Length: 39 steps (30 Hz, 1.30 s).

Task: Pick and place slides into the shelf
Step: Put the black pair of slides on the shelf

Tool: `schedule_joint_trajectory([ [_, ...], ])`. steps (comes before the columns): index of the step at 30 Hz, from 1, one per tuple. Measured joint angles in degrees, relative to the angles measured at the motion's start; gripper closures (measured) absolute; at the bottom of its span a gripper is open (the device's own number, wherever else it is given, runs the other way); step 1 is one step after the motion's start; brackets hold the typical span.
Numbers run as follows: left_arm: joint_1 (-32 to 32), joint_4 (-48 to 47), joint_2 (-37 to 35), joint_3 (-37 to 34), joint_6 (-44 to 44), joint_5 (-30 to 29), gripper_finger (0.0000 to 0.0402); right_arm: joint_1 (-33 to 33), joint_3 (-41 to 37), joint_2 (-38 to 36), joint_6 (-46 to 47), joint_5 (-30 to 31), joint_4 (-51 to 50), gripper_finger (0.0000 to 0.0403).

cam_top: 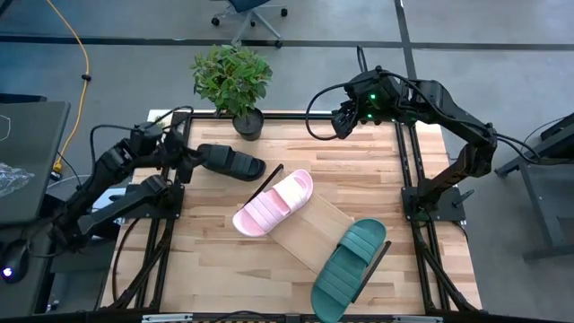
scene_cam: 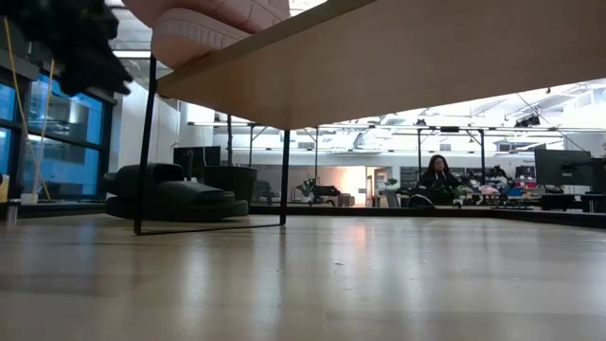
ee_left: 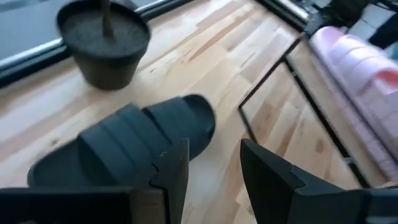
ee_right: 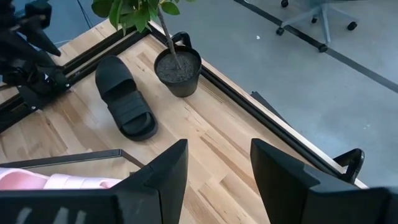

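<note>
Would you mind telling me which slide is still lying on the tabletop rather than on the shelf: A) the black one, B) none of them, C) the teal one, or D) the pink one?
A: the black slide lies flat on the tabletop in front of the open left gripper, while the pink slide and the teal slide both rest on the shelf.

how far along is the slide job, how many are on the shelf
Done: the pink slide and the teal slide lie on the shelf, one at each end. In hand: nothing is gripped; the left claw is open at the black slide, which lies on the table near the potted plant. Left: grip and shelve the black slide. The right claw waits open.
</note>
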Motion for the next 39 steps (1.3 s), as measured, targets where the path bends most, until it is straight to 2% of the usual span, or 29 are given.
schedule_joint_trajectory([
  [7,0.0,2.16,-3.87,-5.68,-4.77,-2.23,0.0268,0.0,0.01,0.0,-0.86,-1.33,0.0,0.0236],
  [24,0.04,5.59,-3.3,-11.8,-14.25,-7.98,0.0268,0.02,0.01,0.02,-3.38,-1.55,0.02,0.0236],
  [28,0.04,6.15,-1.46,-11.97,-15.38,-9.75,0.0268,0.0,0.02,0.02,-3.85,-1.8,0.01,0.0236],
  [39,0.04,11.36,6.69,-11.97,-14.44,-9.85,0.0268,0.02,0.01,0.02,-4.9,-2.66,0.0,0.0236],
])
